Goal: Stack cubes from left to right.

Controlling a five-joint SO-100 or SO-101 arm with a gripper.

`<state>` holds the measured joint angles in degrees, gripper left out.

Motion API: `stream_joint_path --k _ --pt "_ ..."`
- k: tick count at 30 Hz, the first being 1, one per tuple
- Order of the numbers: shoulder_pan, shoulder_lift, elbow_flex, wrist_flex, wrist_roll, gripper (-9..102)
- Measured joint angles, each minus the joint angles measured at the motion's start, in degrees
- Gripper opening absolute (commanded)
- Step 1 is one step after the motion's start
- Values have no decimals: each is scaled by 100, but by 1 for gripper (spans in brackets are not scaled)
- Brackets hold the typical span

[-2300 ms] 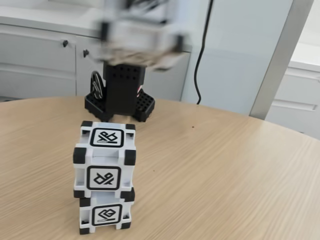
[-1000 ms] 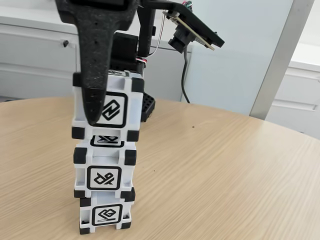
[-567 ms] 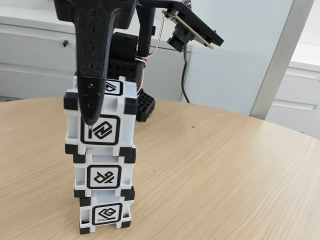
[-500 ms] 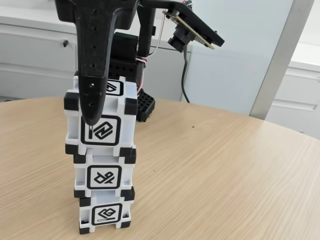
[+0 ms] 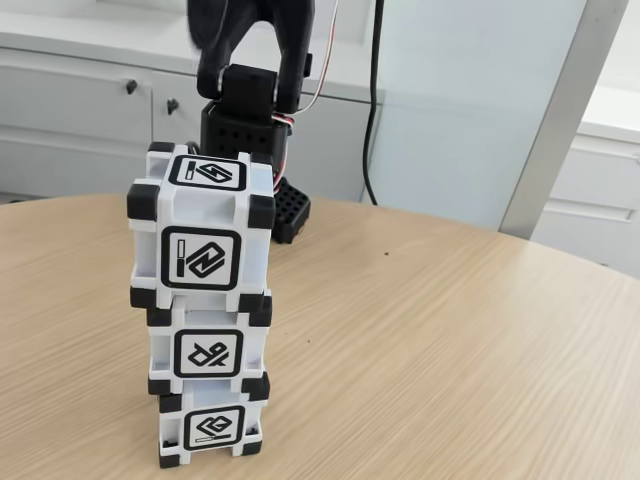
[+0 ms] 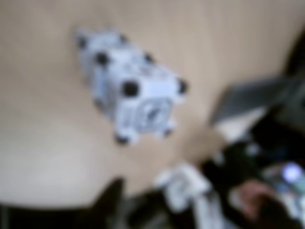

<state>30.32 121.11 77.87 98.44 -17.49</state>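
I see the three cubes standing as one tower on the wooden worktop [image 5: 450,340], low and left in the fixed view. The bottom cube [image 5: 212,428] sits near the lower picture edge; the middle cube [image 5: 209,347] rests on it, and the top cube [image 5: 200,240] sits on that, shifted a little to the left so its left side overhangs. To the right of the tower the worktop lies bare out to its curved far edge, so I have plenty of room on that side. Behind the tower, near the worktop's back edge, stands the arm's black base [image 5: 255,170], just beyond the top cube.

The arm [image 5: 250,40] rises from that base and leaves the frame at the top, clear of the tower, touching no cube. Its upper part is smeared. A dark cable [image 5: 375,100] hangs down beside it in front of the pale cabinets [image 5: 90,110].

The wrist view is badly blurred, but it gives me what the fixed view does not: the tower [image 6: 128,86] seen from above, upper left of centre, with bare wood around it. Dark shapes crowd the lower and right edges there. I cannot tell whether the pincer is released or clenched.
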Motion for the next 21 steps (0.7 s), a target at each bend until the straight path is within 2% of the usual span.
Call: stream_joint_path --k 3,12,16,21 --pt "-527 70 0 0 202 0" --pt "-2030 70 0 0 1107 0" --pt "-2602 132 0 -580 1731 0" --pt "-2742 193 0 -1389 2188 0"
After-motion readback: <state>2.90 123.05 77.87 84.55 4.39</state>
